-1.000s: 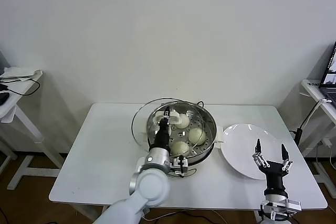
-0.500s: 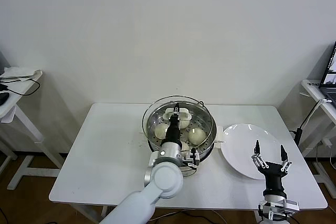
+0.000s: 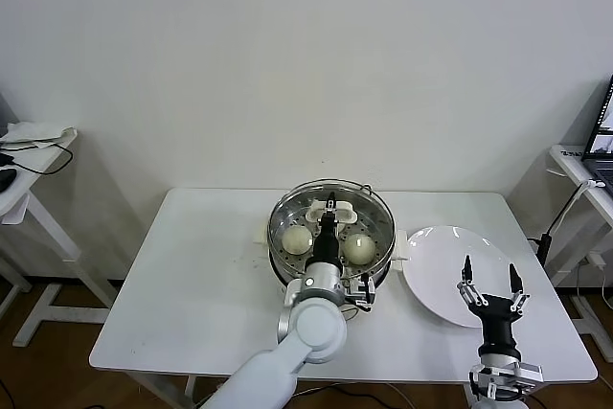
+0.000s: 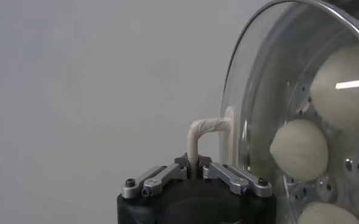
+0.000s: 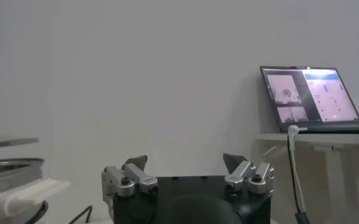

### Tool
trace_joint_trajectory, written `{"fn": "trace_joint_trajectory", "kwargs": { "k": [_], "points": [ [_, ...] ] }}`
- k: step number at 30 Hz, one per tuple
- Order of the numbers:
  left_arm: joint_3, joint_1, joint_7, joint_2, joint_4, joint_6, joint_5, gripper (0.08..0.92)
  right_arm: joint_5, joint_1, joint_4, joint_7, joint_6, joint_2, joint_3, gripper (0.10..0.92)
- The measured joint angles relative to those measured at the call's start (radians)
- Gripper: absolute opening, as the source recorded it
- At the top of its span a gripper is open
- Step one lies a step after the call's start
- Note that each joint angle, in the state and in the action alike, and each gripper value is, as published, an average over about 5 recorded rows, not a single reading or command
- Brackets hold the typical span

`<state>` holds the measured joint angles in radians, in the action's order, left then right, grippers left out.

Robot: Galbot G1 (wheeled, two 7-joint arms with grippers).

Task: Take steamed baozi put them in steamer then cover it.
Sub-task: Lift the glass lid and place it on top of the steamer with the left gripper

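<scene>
The shiny steel steamer [image 3: 383, 258] stands mid-table. Inside it lie steamed baozi, two plainly seen in the head view: one on the left [image 3: 296, 238] and one on the right [image 3: 358, 248]. The clear glass lid [image 3: 375, 220] sits level over the steamer's rim. My left gripper [image 3: 330, 204] is shut on the lid's white handle [image 4: 205, 128]. Through the glass [image 4: 252, 109] the left wrist view shows three baozi, the middle one [image 4: 298, 149] nearest the handle. My right gripper [image 3: 488, 283] stands open and empty over the plate's front edge.
A flat white plate [image 3: 442, 254] lies right of the steamer with nothing on it. A black cable runs at the pot's back. A laptop [image 5: 307, 96] stands on a side table to the far right, another side table [image 3: 29, 146] to the far left.
My left gripper has carried the lid rightwards from off the steamer's left side to centred over it. The right arm has hardly moved.
</scene>
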<state>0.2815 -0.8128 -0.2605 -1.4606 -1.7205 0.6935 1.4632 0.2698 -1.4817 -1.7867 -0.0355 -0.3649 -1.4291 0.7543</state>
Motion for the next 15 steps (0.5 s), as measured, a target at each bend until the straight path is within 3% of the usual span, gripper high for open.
{"fn": "trace_joint_trajectory", "kwargs": {
  "k": [15],
  "points": [
    [-0.009, -0.020, 0.013, -0.023, 0.031, -0.020, 0.030, 0.187, -0.006, 0.006, 0.003, 0.001, 0.000, 0.001, -0.006, 0.823]
  ]
}}
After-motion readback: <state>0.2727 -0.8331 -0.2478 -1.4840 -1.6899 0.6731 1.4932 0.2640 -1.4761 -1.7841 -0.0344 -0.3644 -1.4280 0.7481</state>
